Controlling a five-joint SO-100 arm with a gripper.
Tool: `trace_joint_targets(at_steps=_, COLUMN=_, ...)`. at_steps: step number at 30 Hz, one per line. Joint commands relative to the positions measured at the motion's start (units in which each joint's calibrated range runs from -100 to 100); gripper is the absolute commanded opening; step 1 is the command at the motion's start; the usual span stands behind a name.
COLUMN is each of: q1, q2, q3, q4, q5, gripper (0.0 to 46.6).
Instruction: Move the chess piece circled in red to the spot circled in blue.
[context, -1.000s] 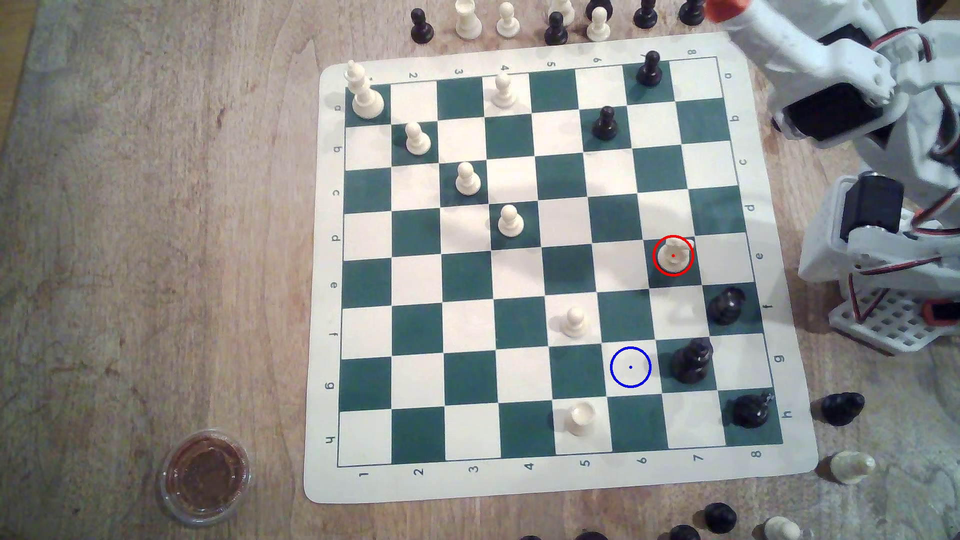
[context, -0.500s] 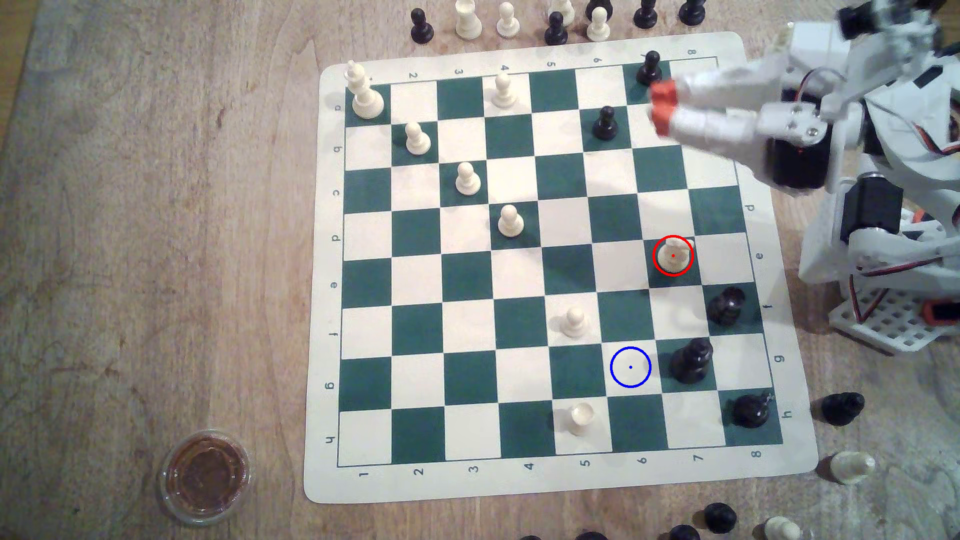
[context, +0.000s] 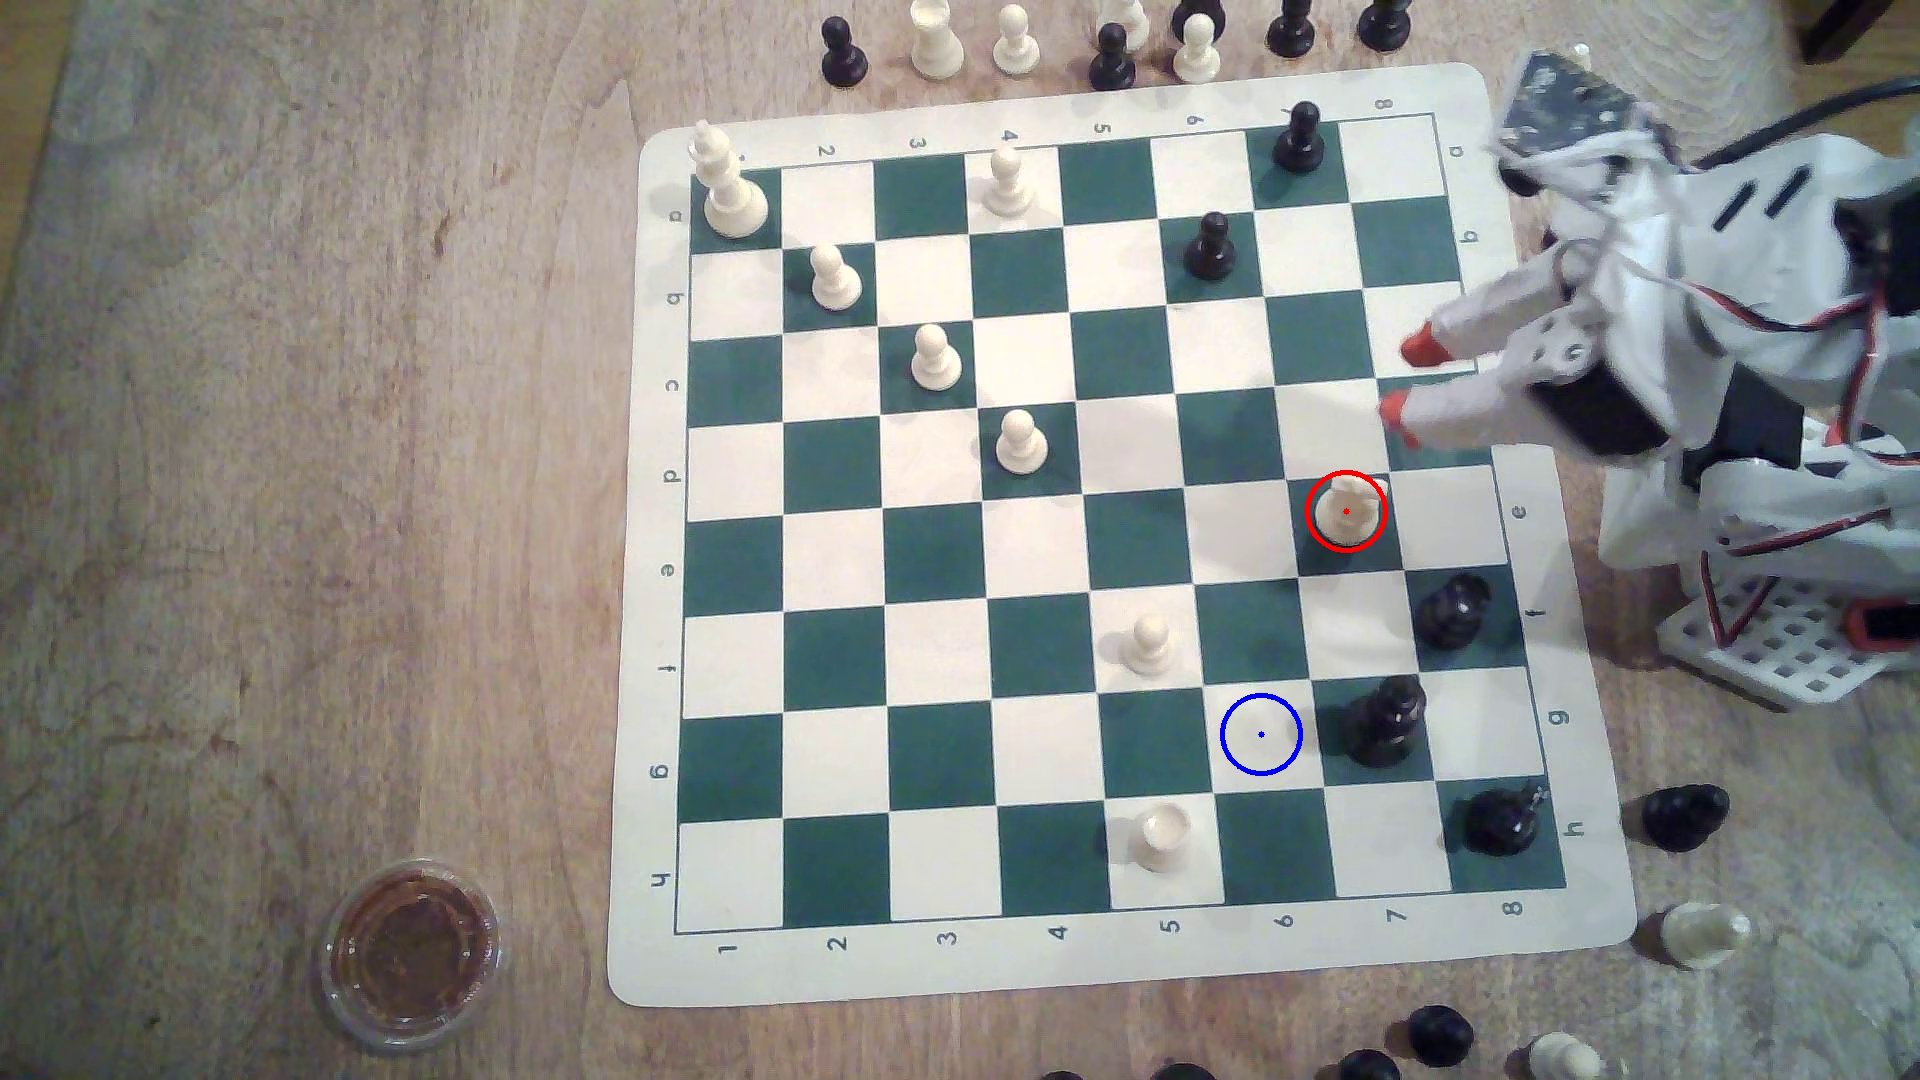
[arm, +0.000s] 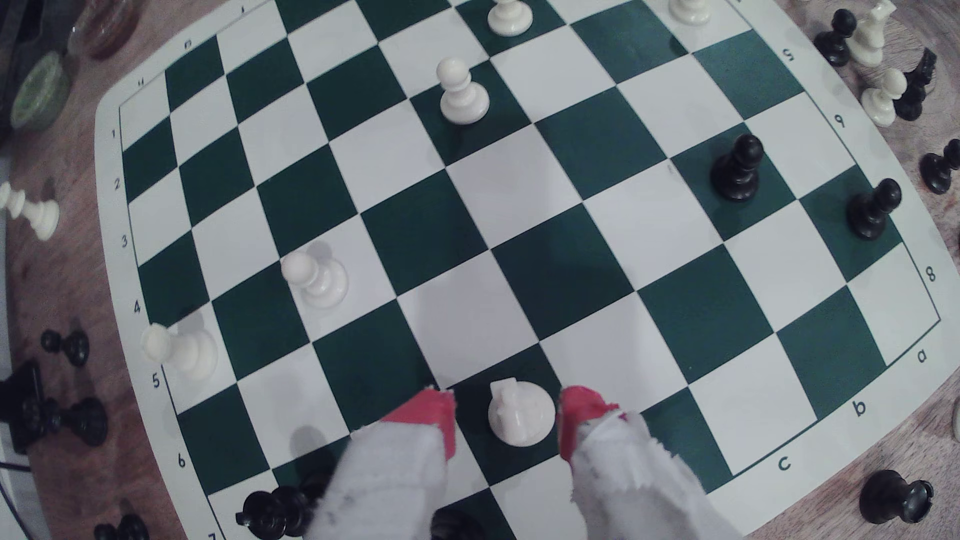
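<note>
gripper (context: 1397, 379): jaws spread, holding nothing, red tips just beside the cream knight.
cream knight (context: 1345, 511): upright on its red-ringed green square, untouched.
blue-ringed square (context: 1260, 734): bare, near the knight, beside a black piece (context: 1382, 719).
change: the arm had swung in from the chessboard (context: 1039, 966) corner toward the knight.
meaning: the grasp looked next.

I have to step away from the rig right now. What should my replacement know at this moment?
Gripper: jaws open, empty, above the board near the red-circled piece; in the wrist view the red tips flank it.
Red-circled piece: upright on its green square, not yet gripped.
Blue-circled spot: free; a black piece stands on the next square.
Done: nothing moved.
Left: descend, grip, lift, carry, place.
</note>
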Motion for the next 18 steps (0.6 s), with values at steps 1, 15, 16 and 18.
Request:
trace_joint_targets(at_steps=1, q1=-2.24, q2=4.51, q3=-2.83, q4=0.09, q5=-0.78, gripper=13.8)
trace_joint_targets(at_steps=15, q1=-4.04, q2=15.54, q3=-2.65, q4=-2.37, q5=0.34, gripper=14.1)
trace_joint_targets(at_steps=16, q1=-4.12, q2=16.05, q3=-2.56, q4=-2.53, q5=0.49, gripper=14.1)
trace_joint_targets(at_steps=18, q1=-4.90, q2=17.67, q3=-1.47, q4=-3.60, q5=0.63, gripper=13.8)
